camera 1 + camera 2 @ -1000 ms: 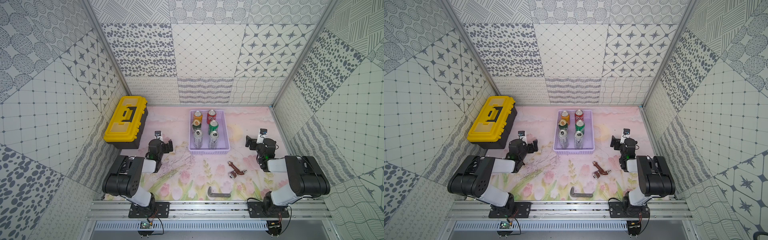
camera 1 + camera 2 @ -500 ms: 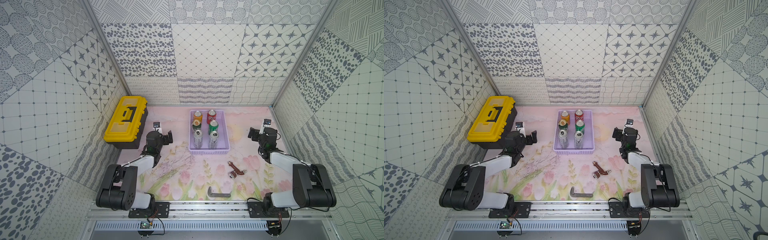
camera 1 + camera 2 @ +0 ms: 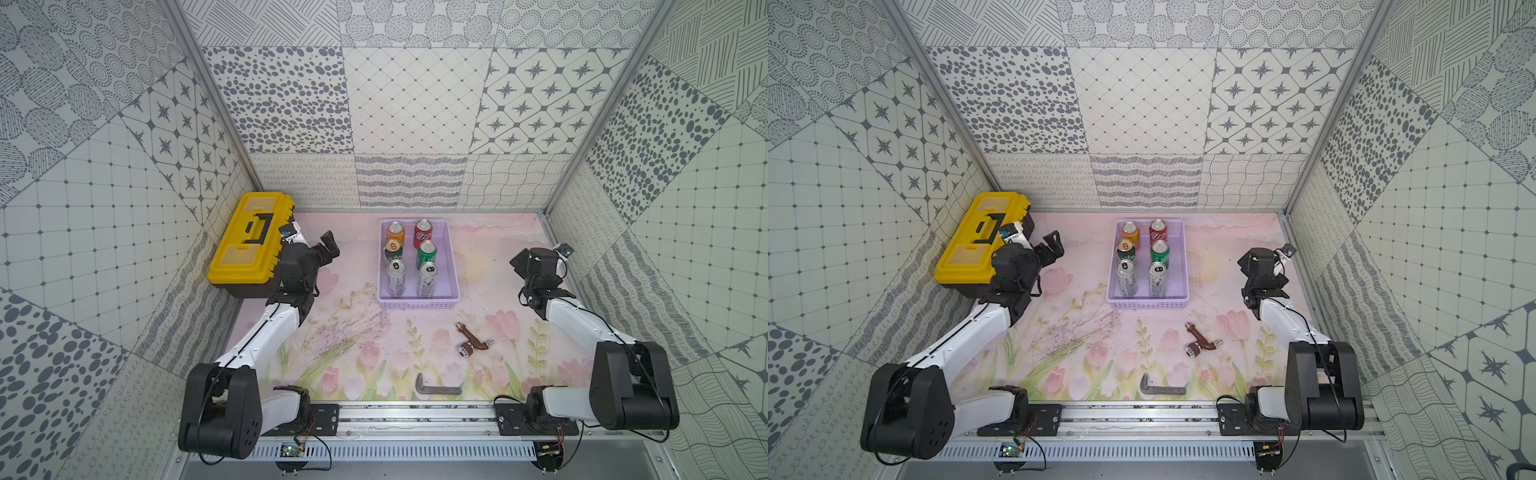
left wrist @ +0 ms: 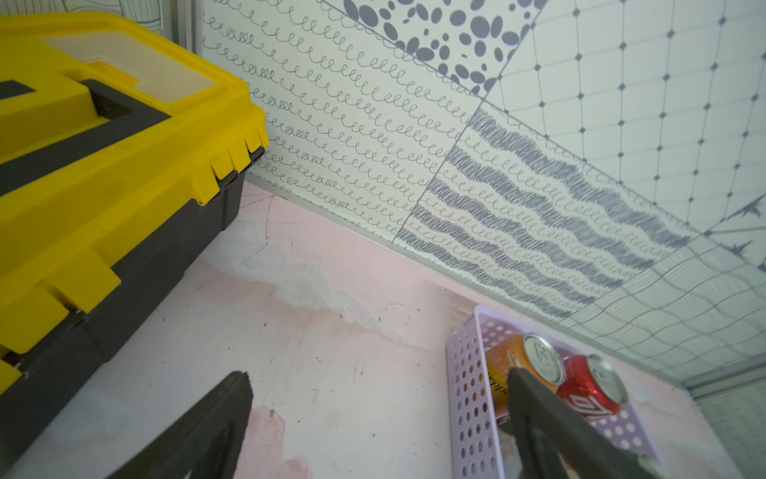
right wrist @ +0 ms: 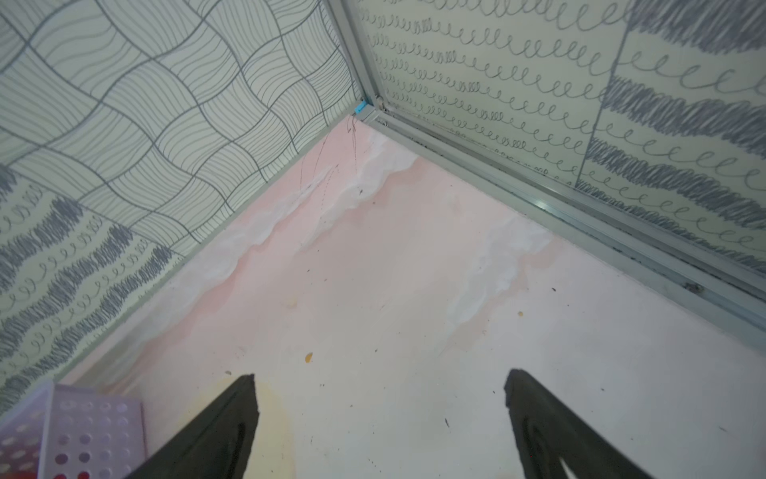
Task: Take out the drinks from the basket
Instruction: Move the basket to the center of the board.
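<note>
Inside the basket (image 3: 419, 304), six cans (image 3: 427, 251) (left fingers (image 4: 207, 431), right fingers (image 5: 215, 431) spread).

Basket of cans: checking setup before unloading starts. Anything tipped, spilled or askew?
Nothing stands out. All six cans stand upright in two rows inside the basket, no spill visible. A brown pipe fitting and a grey angle bracket lie loose on the mat.

This looks like a robot test booth in a lab, not a home. Its walls (image 3: 411, 104) wear grey dots, stars and squiggles, held by metal posts (image 3: 211, 104). The left robot arm (image 3: 266, 328) and right robot arm (image 3: 582, 320) are bolted to a metal rail (image 3: 415, 413) by the flowery table (image 3: 490, 237).
</note>
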`<action>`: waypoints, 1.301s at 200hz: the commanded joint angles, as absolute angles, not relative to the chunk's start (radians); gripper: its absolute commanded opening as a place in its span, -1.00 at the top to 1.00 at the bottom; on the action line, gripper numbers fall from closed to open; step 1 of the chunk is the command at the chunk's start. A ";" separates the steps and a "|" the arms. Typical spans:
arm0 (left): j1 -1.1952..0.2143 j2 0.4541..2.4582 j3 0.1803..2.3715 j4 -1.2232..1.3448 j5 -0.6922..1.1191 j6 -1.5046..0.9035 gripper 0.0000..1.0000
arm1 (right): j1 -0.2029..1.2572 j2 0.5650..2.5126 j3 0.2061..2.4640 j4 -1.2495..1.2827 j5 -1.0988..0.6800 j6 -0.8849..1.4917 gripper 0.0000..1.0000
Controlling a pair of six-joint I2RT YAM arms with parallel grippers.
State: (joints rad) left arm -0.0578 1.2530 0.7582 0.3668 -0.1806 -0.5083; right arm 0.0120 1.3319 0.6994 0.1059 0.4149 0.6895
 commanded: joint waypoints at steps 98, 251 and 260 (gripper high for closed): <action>-0.140 1.409 0.975 0.058 0.202 -0.939 -1.00 | 0.111 1.459 1.014 -0.274 0.077 0.512 -0.94; -0.362 1.680 1.125 -0.252 0.117 -0.733 -0.41 | 0.333 1.620 1.131 -0.388 0.130 0.418 -0.61; -0.363 1.688 1.132 -0.269 0.104 -0.730 -0.37 | 0.341 1.631 1.144 -0.399 0.149 0.409 -0.60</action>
